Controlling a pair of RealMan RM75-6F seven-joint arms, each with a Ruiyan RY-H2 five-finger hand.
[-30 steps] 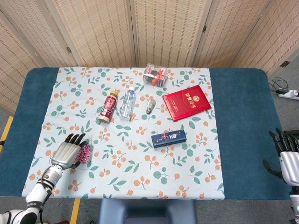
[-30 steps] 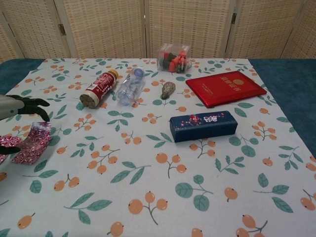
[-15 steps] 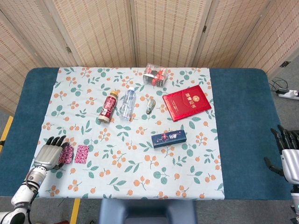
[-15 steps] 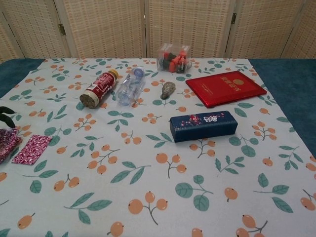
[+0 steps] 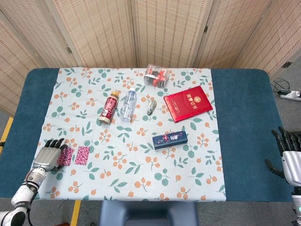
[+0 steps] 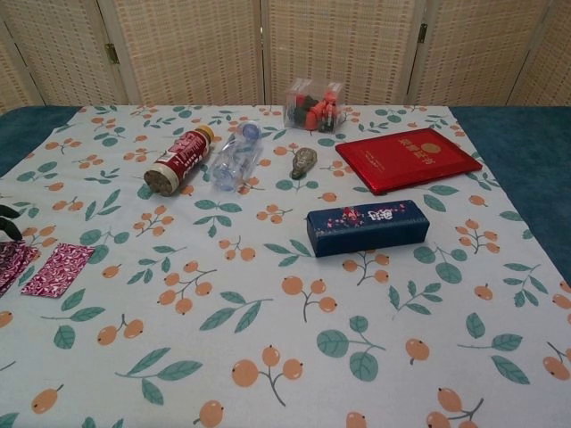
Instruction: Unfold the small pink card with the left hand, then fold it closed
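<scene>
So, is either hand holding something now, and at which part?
The right hand holds nothing. The left hand rests at the left flap of the opened pink card; a real grip cannot be told.

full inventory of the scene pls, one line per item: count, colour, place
pink card: 1, pink patterned, lying open flat at the cloth's near left edge
tablecloth: 1, pale with orange-berry and leaf print, over the table's middle
table: 1, dark blue top
bottle with red label: 1, on its side, left of centre
clear bottle: 1, on its side, beside the red-label one
small grey-green object: 1, centre, kind unclear
clear box: 1, red and orange contents, far middle
red booklet: 1, right of centre
dark blue box: 1, long, centre
folding screen: woven tan, behind the table
left hand: at the card's left half
right hand: beyond the table's right edge, holding nothing
</scene>
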